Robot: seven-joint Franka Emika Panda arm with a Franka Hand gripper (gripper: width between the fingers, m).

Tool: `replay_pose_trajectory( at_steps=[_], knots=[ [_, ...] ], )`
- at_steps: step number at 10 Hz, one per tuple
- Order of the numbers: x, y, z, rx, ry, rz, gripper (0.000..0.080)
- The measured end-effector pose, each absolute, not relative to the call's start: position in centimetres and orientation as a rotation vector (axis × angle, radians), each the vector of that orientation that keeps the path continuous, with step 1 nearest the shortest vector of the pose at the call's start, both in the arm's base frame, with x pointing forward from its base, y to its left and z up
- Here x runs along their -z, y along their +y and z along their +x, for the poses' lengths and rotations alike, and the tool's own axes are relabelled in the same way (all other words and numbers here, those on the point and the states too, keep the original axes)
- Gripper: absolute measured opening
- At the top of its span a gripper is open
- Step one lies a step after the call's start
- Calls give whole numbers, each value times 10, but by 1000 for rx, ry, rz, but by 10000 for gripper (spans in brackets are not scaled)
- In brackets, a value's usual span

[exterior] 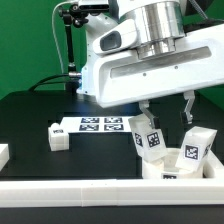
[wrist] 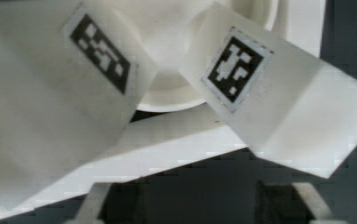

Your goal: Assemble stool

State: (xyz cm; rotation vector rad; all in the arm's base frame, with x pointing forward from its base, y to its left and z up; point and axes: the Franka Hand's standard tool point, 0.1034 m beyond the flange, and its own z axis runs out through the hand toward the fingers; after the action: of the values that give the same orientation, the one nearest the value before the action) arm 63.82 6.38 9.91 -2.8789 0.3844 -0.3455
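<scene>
The round white stool seat point(exterior: 172, 170) lies near the front rail on the exterior view's right. Two tagged white legs stand tilted in it, one point(exterior: 150, 136) on its left and one point(exterior: 196, 146) on its right. A third leg point(exterior: 57, 137) lies loose on the black table farther left. My gripper point(exterior: 167, 114) hangs just above the seat, its fingers open with no leg between them. In the wrist view both tagged legs fill the picture, and the upper end of one leg point(wrist: 273, 120) rises toward my fingers point(wrist: 317, 200). The gripper point(wrist: 203, 192) is partly open and empty.
The marker board point(exterior: 100, 124) lies flat behind the seat, toward the middle of the table. A long white rail point(exterior: 70, 192) runs along the front edge, and a short white piece point(exterior: 3, 153) sits at the exterior view's far left. A black stand point(exterior: 70, 45) rises at the back.
</scene>
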Motion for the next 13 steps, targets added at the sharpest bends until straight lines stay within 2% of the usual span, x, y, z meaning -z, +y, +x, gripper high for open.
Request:
replay_pose_trajectory(
  at_steps=[2, 3, 4, 5, 7, 11, 13],
  knots=[
    [-99, 65, 638, 338, 435, -2863, 319],
    [-99, 65, 638, 340, 411, -2868, 504],
    [-101, 66, 637, 332, 287, -2899, 504],
    [-103, 67, 637, 308, 196, -2914, 619],
    [-108, 67, 637, 273, 120, -2924, 640],
    [-106, 67, 636, 270, 116, -2924, 649],
    [-111, 59, 636, 280, -115, -2976, 649]
  ],
)
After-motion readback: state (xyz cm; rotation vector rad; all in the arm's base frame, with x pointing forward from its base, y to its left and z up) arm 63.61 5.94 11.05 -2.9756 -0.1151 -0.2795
